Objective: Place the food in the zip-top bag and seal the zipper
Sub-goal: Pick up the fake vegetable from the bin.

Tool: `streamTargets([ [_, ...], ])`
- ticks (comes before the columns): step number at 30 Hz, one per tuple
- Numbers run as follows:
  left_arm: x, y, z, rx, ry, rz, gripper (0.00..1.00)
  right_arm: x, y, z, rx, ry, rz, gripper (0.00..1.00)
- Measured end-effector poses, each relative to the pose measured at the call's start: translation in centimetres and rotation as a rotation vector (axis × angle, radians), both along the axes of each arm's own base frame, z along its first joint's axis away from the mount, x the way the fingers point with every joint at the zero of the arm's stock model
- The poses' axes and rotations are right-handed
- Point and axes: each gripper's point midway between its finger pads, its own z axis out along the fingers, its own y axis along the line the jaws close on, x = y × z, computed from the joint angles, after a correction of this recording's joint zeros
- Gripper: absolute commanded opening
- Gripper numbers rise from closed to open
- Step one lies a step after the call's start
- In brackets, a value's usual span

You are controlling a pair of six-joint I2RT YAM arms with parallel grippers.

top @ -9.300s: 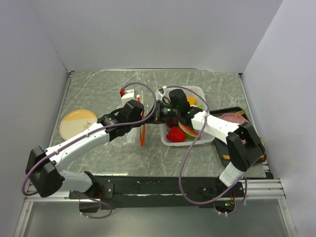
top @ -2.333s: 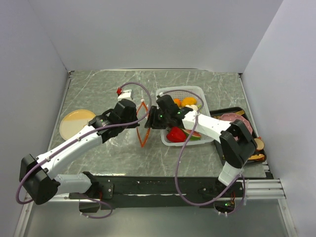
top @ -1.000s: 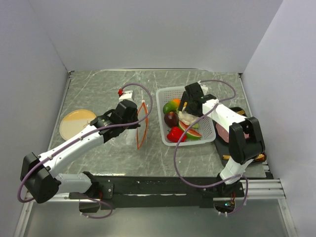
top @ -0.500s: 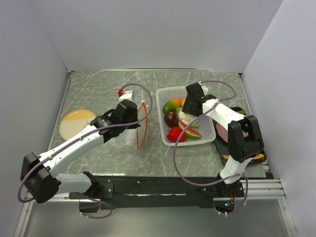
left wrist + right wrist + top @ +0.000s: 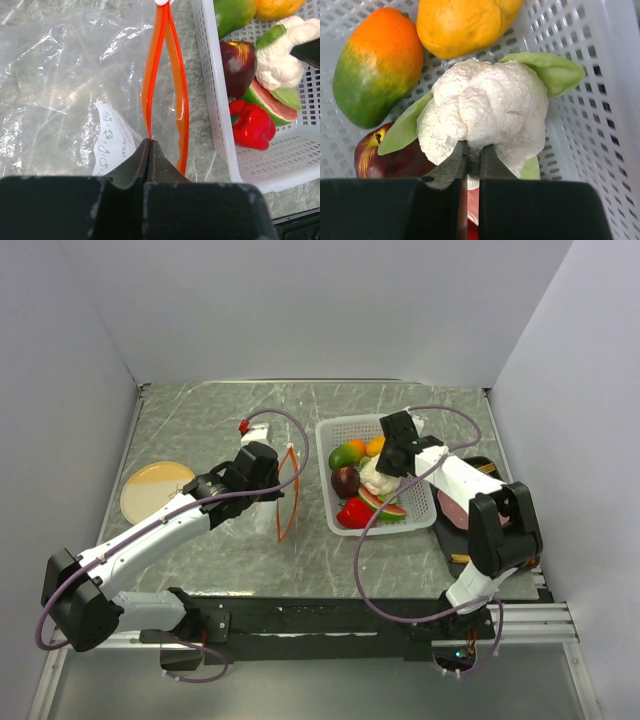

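worktop (image 5: 200, 430): a grey marbled slab between pale walls; it carries everything below.
left arm (image 5: 150, 530): reaches from the near left corner toward the middle, its wrist just beside the zip-top bag (image 5: 65, 85).
right arm (image 5: 450, 475): bends in from the near right corner and leans over the basket (image 5: 210, 100) from its right side.
basket: white and perforated, right of centre; all six pieces of food lie inside it.
zip-top bag: clear and crinkly, just left of the basket with its mouth toward the basket wall; a white paper label shows through the film.
tray (image 5: 480, 462): black, at the right edge, partly hidden by the right arm; seemingly a pink slab lies on it.
plate (image 5: 157, 490): round and tan, at the far left, well apart from the bag.
mango (image 5: 375, 70): green and orange, in the basket's far left part, touching the orange (image 5: 460, 25).
cauliflower (image 5: 485, 110): white with green leaves, mid-basket, just beside the dark purple ball (image 5: 395, 157).
watermelon slice (image 5: 265, 105): near part of the basket, beside the red pepper (image 5: 252, 125).
zipper (image 5: 151, 75): an orange-red strip, its two lips parted in a narrow loop and meeting at the far end.
left gripper (image 5: 150, 145): jaws pressed together, pinching one zipper lip about midway along; the other lip passes beside them.
right gripper (image 5: 470, 152): jaws nearly together, nipping the cauliflower's near side; whether it is lifted off the basket floor I cannot tell.
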Motion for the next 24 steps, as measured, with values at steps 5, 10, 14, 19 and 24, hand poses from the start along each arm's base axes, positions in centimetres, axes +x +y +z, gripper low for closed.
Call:
streamTargets([
  [5, 0.0, 0.0, 0.0, 0.001, 0.0, 0.0, 0.01, -1.8, -0.8, 2.9, 0.012, -0.054, 0.004, 0.03],
  [10, 0.0, 0.0, 0.0, 0.0, 0.0, 0.001, 0.01, -2.4, -0.9, 8.1, 0.057, -0.185, 0.015, 0.04],
  [14, 0.0, 0.0, 0.0, -0.001, 0.0, 0.002, 0.01, -3.0, -0.5, 9.8, 0.106, -0.246, 0.041, 0.04],
  [19, 0.0, 0.0, 0.0, 0.0, 0.001, 0.001, 0.01, -4.7, 1.4, 10.4, 0.219, -0.268, 0.127, 0.04],
  [24, 0.0, 0.0, 0.0, 0.0, 0.002, 0.001, 0.01, -6.7, 5.0, 12.7, 0.443, -0.346, 0.266, 0.03],
])
